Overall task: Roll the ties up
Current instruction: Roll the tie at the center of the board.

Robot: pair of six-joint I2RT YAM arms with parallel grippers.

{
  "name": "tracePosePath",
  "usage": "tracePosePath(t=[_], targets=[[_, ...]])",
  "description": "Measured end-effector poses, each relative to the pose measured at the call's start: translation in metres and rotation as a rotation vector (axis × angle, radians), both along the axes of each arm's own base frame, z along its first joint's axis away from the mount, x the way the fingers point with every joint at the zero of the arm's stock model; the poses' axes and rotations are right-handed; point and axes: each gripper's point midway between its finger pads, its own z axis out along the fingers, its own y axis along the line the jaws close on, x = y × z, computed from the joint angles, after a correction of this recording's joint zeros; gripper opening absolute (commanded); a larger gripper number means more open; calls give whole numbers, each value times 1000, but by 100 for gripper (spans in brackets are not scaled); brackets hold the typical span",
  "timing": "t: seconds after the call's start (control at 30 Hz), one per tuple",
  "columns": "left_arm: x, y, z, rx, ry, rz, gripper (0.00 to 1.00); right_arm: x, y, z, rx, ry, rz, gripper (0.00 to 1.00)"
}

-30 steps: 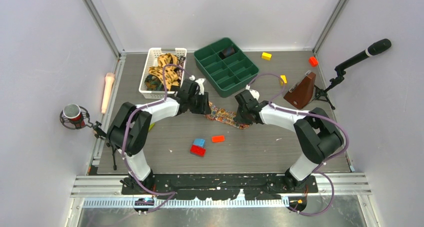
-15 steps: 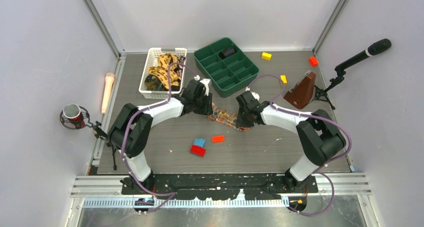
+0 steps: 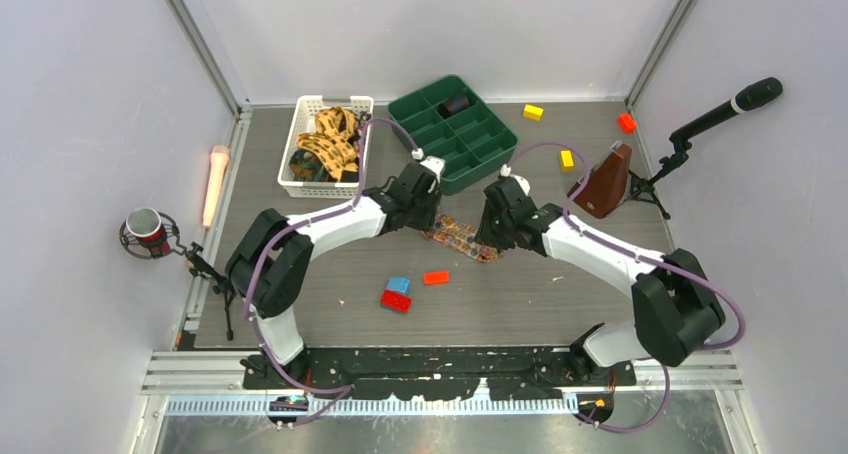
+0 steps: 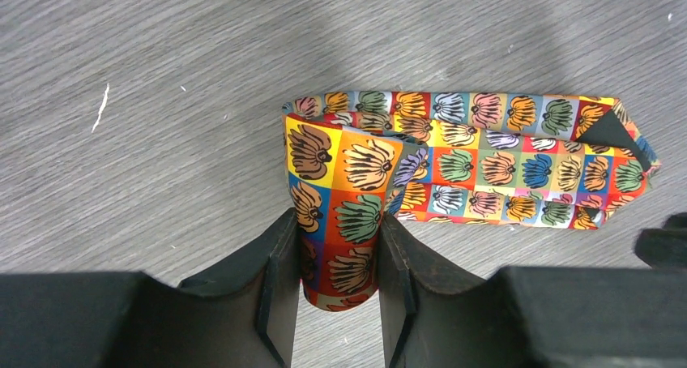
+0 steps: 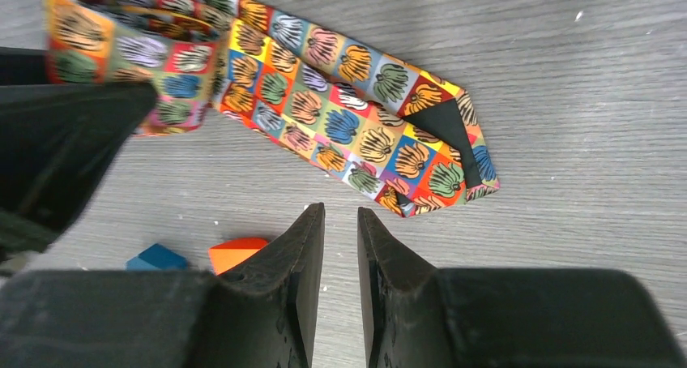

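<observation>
1. Overhead, your white basket (image 3: 300, 109) holds more ties (image 3: 328, 144); the green tray (image 3: 470, 139) holds one dark roll (image 3: 458, 103).
2. Your left hand (image 4: 336, 222) clamps the folded end of the tie (image 4: 486, 165) on the tabletop (image 4: 162, 100); the wrist view alone shows your right hand (image 5: 341, 214) slightly apart, empty.

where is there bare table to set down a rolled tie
Biggest bare patch: near right of the table, bordered by the orange block, the tie and the right arm. A smaller one at the far edge, between the far yellow block and the far red block. Crowded around the tie and the green tray.
</observation>
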Motion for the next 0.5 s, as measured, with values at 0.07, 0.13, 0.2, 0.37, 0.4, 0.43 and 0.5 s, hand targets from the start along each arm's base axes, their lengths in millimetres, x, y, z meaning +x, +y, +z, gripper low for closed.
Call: tracePosePath(t=[0.07,0.13,0.2,0.37,0.4,0.43,0.5], targets=[[0,-2,-1,34,-21,-1,30,2,0,10,13,-29,-4,28],[-1,-3,-4,75,-38,-4,31,3,-2,21,24,-64,-12,28],[-2,-3,-9,115,-49,-1,30,4,-5,30,31,-92,-21,28],[2,-4,-7,198,-106,14,30,3,-15,50,37,-164,-53,28],[3,-4,-7,217,-121,21,30,3,-18,55,40,-179,-60,28],[4,-3,-7,227,-128,24,30,3,-19,57,39,-186,-64,28],[6,0,-7,264,-150,41,30,2,-23,64,36,-207,-77,28]])
